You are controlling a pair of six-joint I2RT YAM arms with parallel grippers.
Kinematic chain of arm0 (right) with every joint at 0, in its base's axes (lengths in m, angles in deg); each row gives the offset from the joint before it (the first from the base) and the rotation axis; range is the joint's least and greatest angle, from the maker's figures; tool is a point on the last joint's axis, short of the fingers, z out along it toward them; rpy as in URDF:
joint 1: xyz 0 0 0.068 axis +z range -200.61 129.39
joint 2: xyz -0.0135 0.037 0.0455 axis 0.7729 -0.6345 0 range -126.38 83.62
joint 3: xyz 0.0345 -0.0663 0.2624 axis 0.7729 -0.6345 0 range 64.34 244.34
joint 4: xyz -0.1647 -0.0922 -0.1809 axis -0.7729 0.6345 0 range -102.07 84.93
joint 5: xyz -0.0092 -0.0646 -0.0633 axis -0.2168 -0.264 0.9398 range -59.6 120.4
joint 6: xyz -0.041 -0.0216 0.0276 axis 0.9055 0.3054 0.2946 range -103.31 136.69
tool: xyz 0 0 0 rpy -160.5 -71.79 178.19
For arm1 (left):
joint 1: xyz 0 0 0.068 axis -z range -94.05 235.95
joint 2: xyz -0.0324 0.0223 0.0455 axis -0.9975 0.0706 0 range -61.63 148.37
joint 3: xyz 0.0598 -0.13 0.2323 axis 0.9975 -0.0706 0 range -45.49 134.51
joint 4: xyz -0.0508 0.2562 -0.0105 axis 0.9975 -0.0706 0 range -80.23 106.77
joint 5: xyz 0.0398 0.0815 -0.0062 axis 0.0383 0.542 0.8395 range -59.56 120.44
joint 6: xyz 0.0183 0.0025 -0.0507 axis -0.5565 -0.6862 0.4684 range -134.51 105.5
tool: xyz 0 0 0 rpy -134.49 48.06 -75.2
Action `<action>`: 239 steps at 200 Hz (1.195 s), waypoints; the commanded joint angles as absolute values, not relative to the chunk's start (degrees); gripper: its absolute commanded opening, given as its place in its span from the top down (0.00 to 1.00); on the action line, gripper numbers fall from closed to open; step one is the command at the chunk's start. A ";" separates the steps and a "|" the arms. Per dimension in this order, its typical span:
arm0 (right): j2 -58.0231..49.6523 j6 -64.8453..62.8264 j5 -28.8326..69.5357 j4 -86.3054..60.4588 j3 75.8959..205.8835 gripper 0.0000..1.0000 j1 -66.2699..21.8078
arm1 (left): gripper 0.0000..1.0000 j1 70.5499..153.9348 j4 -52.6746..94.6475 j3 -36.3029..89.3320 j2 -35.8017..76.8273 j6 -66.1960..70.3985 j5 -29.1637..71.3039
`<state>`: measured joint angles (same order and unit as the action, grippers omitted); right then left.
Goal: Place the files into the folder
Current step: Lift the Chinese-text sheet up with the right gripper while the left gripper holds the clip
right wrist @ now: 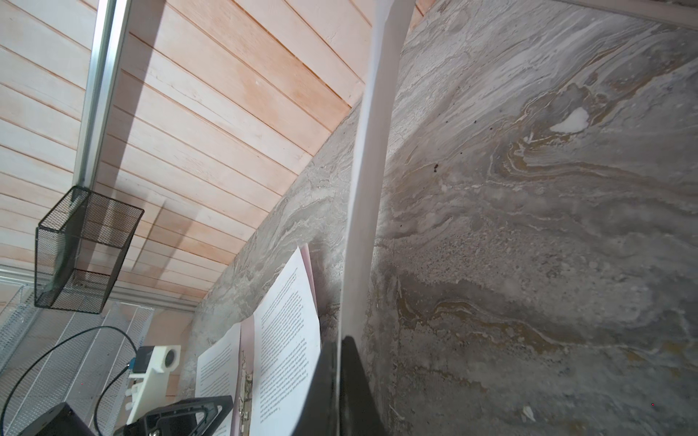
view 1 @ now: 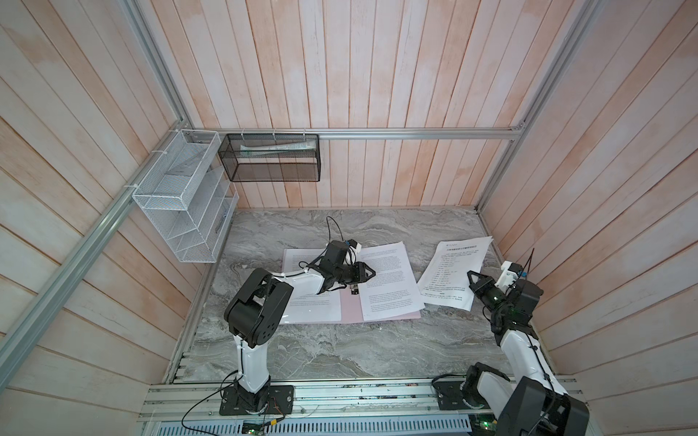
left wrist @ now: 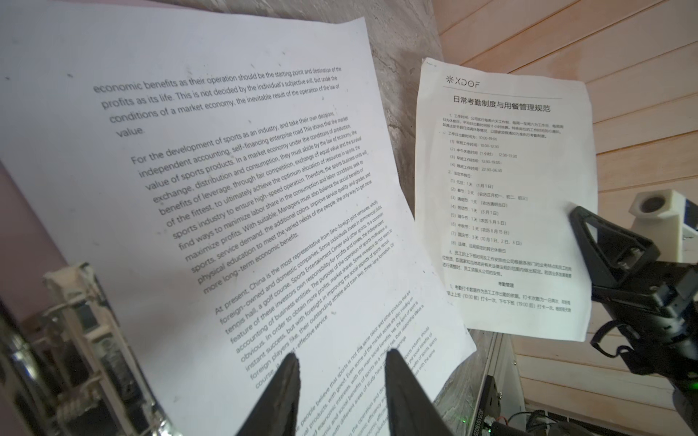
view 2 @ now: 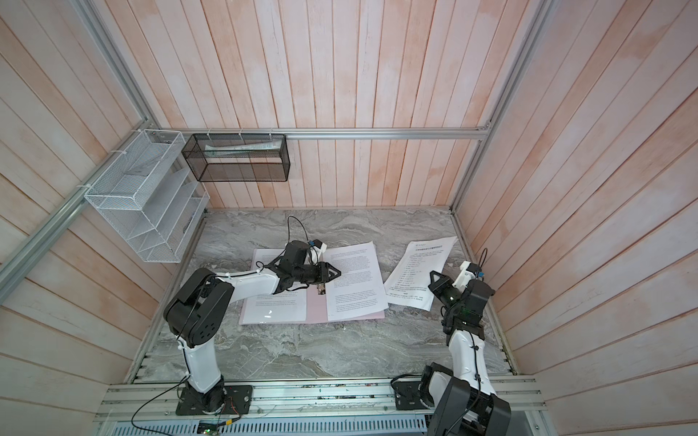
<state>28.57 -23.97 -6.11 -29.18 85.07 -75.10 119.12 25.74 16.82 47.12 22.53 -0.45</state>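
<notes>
The folder [view 1: 350, 309] lies open and flat at the middle of the worktop [view 1: 340, 358], pink inner face up, with the metal clip [view 1: 354, 290] on its spine. One printed sheet [view 1: 313, 304] lies on the left leaf, partly hidden under the left arm. A fanned stack of printed sheets [view 1: 385, 279] lies on the right leaf, not squared to it. The left hand [view 1: 372, 273] is positioned over this stack, just beside the spine. In the left wrist view its fingers [left wrist: 291, 377] stand partly spread with nothing between them; contact with the paper cannot be determined. The right hand [view 1: 470, 273] is pressed together, pinching the near right edge of the logo sheet [view 1: 453, 268]. This sheet is outside the folder, to its right and raised at the pinched edge. The right wrist view shows it edge-on [right wrist: 372, 170], rising from the closed fingers. Its lower left corner is close to the stack. A black mesh basket [view 1: 272, 158] and a white wire rack [view 1: 181, 211] hang on the wall rails, well apart from the folder.
</notes>
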 commanded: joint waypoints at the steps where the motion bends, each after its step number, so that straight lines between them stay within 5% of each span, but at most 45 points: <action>1: 29.01 -25.14 -6.78 -27.44 88.71 1.00 -75.44 | 0.60 119.26 25.23 16.21 43.51 20.85 0.99; 113: 29.26 -24.86 -7.83 -23.53 101.74 1.00 -73.78 | 0.60 116.30 20.76 13.91 37.27 18.15 2.31; 239: 19.53 -32.77 -12.42 -38.56 106.84 1.00 -48.17 | 0.60 112.58 16.09 2.28 19.18 18.37 7.24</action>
<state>22.38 -28.94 -10.52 -30.68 109.02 -49.58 112.96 17.04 4.01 20.85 18.27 5.71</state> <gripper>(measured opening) 0.047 0.399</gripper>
